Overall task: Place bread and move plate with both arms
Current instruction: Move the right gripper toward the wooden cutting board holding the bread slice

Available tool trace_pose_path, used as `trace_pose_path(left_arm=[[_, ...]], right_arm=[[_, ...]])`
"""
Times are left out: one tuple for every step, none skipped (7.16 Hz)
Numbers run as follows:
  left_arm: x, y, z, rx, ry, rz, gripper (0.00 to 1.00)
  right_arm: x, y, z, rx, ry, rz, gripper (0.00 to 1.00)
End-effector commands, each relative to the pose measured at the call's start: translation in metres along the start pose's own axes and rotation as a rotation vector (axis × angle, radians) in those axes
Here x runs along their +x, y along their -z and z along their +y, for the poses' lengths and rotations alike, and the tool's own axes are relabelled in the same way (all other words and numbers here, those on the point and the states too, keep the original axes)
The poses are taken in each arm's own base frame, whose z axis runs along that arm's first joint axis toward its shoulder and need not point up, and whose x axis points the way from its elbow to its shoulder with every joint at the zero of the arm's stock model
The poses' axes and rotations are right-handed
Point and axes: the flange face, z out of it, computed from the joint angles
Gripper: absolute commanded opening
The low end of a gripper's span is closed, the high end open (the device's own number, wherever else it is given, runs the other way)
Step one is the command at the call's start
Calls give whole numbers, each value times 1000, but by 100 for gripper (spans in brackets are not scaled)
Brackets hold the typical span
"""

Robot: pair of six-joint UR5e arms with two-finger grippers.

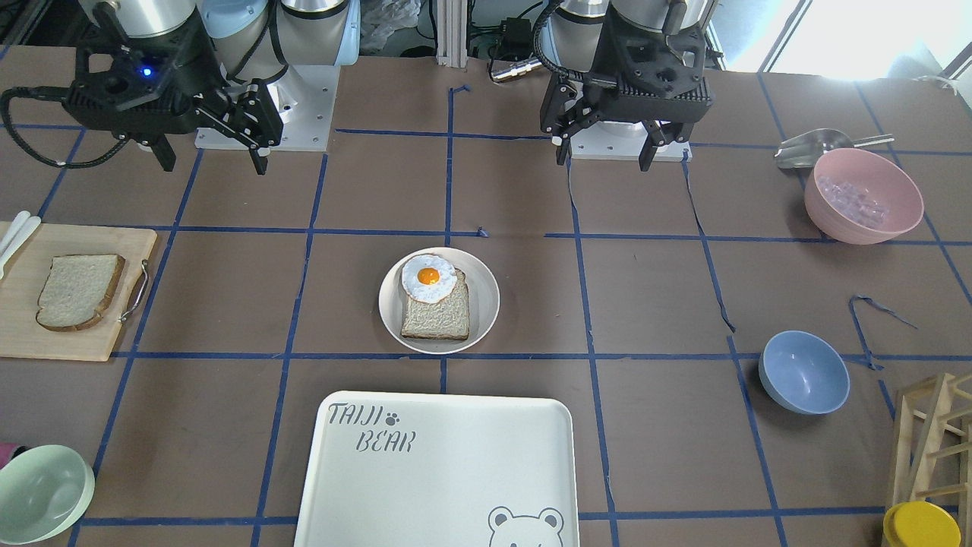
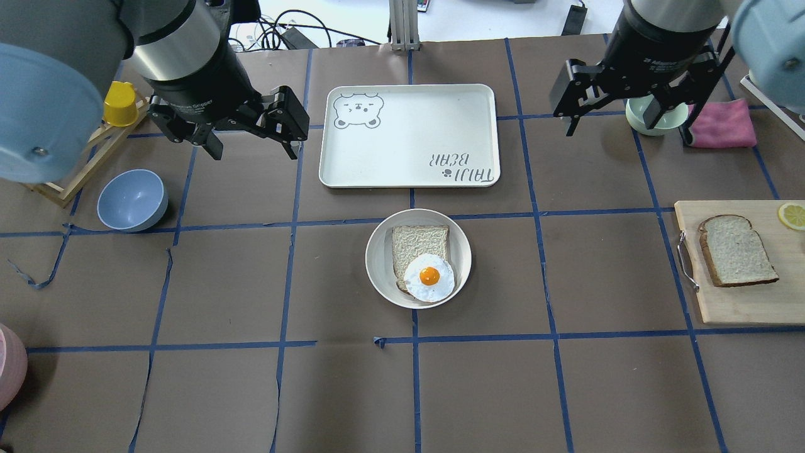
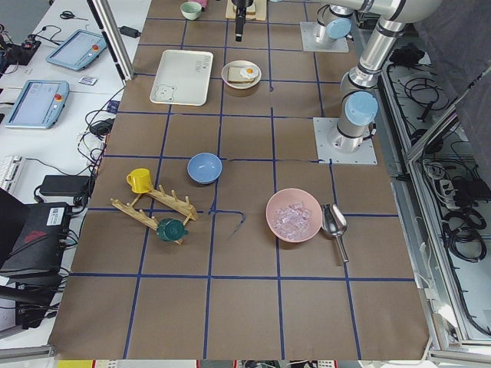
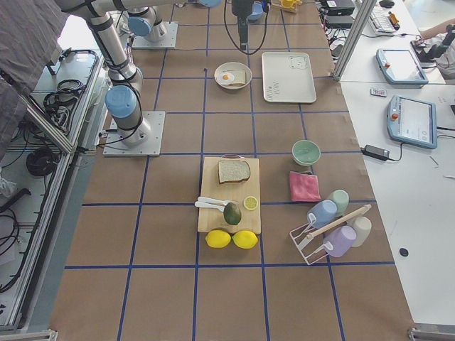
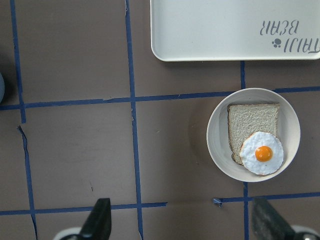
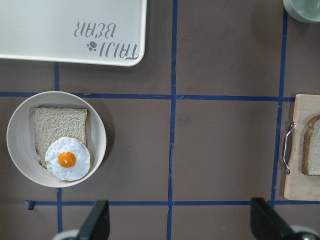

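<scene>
Left hand (image 2: 253,151): raised well above the bench (image 2: 239,396), fingers pointing down and spread wide, with nothing between them. In the overhead view it hangs just left of the "TAIJI BEAR" tray (image 2: 409,113), and the blue bowl (image 2: 132,200) is further out on the same side. Its wrist camera looks straight down, and the 2 fingertips show at the bottom edge of that view, far apart.

Right hand (image 2: 629,133): same pose, raised, fingers down, spread wide and empty. In the overhead view it hangs in front of the green bowl (image 2: 654,123) and the pink cloth (image 2: 723,123). The wrist view again shows 2 fingertips at the bottom edge, far apart.

Bread (image 2: 736,250): 1 dark-crusted slice lying flat on the wooden cutting board (image 2: 742,308) on the robot's right, well apart from both hands.

Plate (image 2: 377,258): at mid-bench, near the tray on the robot's side of it, not touching it. It carries 1 squarer slice (image 2: 418,242) lying flat. 1 fried egg (image 2: 429,277) overlaps the end of that slice nearest the robot. Both hands are well apart from the plate.
</scene>
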Motion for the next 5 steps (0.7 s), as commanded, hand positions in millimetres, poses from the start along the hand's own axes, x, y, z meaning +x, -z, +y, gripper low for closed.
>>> trace_pose_path(left_arm=[[-1, 0, 0, 0, -5, 1, 100], [-1, 0, 0, 0, -5, 1, 100], [-1, 0, 0, 0, -5, 1, 100], [-1, 0, 0, 0, -5, 1, 100], [-1, 0, 0, 0, -5, 1, 100]], right_arm=[[-1, -8, 1, -22, 2, 5, 100], [5, -13, -3, -33, 1, 7, 100], [9, -14, -4, -34, 6, 6, 100], [11, -16, -6, -35, 7, 7, 100], [10, -11, -4, -29, 7, 9, 100]])
